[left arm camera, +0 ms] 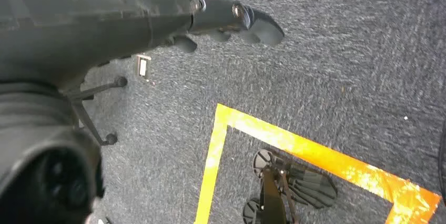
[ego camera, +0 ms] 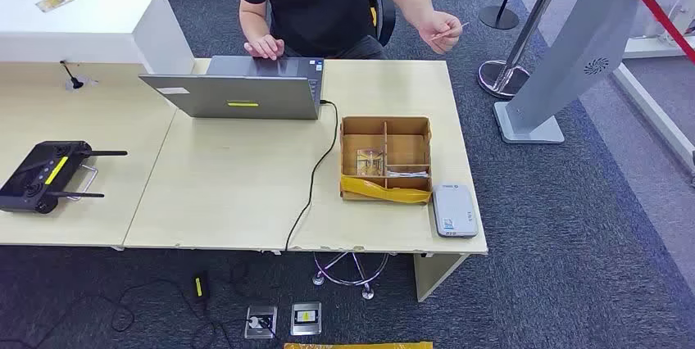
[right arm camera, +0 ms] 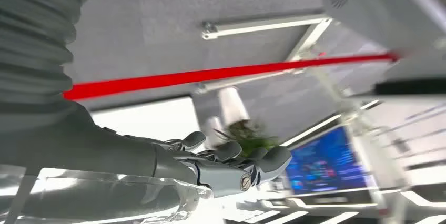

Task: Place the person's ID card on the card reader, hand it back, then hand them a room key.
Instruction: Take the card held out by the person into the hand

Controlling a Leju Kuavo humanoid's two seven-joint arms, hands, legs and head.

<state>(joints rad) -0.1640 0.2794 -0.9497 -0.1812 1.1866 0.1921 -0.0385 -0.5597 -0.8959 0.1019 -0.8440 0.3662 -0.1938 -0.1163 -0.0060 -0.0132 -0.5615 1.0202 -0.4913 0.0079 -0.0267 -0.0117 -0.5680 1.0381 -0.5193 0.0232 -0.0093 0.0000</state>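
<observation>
Left hand (left arm camera: pixel 231 21): hangs over grey carpet, fingers loosely extended, holding nothing. Right hand (right arm camera: pixel 231 163): fingers slightly curled, apart, nothing between them. ID card (ego camera: pixel 449 32): pinched in person's hand (ego camera: pixel 441 31) beyond far table edge, well apart from both robot hands. Card reader (ego camera: pixel 455 210): on table (ego camera: pixel 229 193) near front right corner, just beside wooden tray (ego camera: pixel 385 159). Laptop (ego camera: pixel 238 91) in front of person.

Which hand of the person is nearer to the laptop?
Right. The person's right hand rests at the far edge of the laptop; their left hand holds a card, off to the side.
</observation>
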